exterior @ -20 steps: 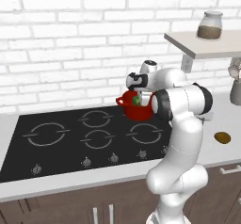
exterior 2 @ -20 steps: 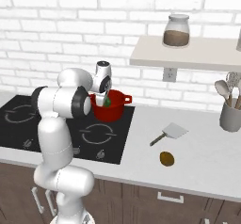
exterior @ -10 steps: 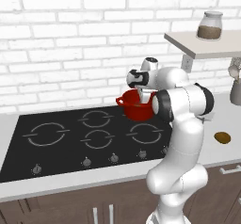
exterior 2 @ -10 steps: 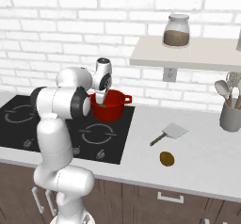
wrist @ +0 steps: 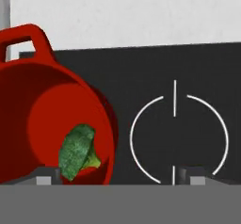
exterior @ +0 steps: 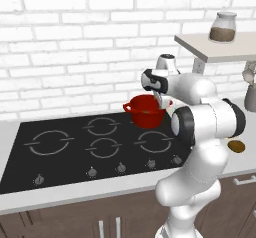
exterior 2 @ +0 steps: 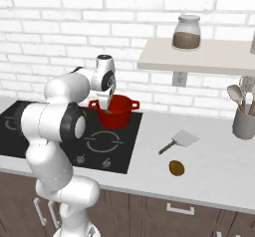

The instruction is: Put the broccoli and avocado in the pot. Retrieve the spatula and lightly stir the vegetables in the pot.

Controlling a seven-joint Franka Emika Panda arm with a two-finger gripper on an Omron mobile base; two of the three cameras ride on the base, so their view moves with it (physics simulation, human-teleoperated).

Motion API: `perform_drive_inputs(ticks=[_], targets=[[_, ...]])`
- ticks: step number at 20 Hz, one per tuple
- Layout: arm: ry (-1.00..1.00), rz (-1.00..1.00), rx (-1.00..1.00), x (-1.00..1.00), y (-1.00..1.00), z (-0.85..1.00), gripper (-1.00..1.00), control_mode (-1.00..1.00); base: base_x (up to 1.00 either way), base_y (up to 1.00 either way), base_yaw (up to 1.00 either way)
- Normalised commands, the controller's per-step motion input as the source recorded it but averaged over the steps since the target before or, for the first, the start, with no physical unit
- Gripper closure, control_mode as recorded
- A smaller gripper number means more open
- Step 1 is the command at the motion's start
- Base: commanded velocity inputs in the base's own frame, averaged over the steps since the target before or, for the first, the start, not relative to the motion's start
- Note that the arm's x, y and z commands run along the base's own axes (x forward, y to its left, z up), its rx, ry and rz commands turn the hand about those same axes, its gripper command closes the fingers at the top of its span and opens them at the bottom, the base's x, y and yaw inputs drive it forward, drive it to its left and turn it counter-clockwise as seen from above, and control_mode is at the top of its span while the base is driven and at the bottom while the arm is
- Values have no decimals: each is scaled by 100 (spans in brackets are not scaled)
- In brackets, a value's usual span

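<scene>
- Where the red pot stands, on the rear right burner of the black cooktop, a piece of broccoli is seen lying inside it, on the pot's red bottom.
- From the hand view, the pot's inside and one loop handle are shown at the left, with a white burner ring of the cooktop beside it at the right.
- Just above the pot's right rim the gripper is held pointing down; its fingers are spread wide apart, with nothing seen between them.
- In the right base view the gripper hangs in front of the pot, so whether it touches the rim cannot be told.
- On the grey bench, right of the cooktop, a spatula is laid flat with its blade toward the wall.
- Nearer the front edge of the bench, just beside the spatula's handle, a small brown oval is seen, probably the avocado.
- At the far right of the bench a grey holder with utensils is placed against the brick wall.
- Above it a shelf is fixed to the wall, and a glass jar of brown contents stands on it.
</scene>
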Motion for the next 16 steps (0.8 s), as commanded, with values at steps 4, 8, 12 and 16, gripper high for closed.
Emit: perform_drive_inputs(ticks=[4, 8, 12, 16], targets=[[3, 17, -14, -100, -14, 0, -100, -100, 0, 0, 0], [13, 29, -3, -100, -37, 16, -100, -100, 0, 0, 0], [19, 53, -6, -51, -59, -7, -100, -100, 0, 0, 0], [0, 42, -11, -51, -90, -21, -100, -100, 0, 0, 0]])
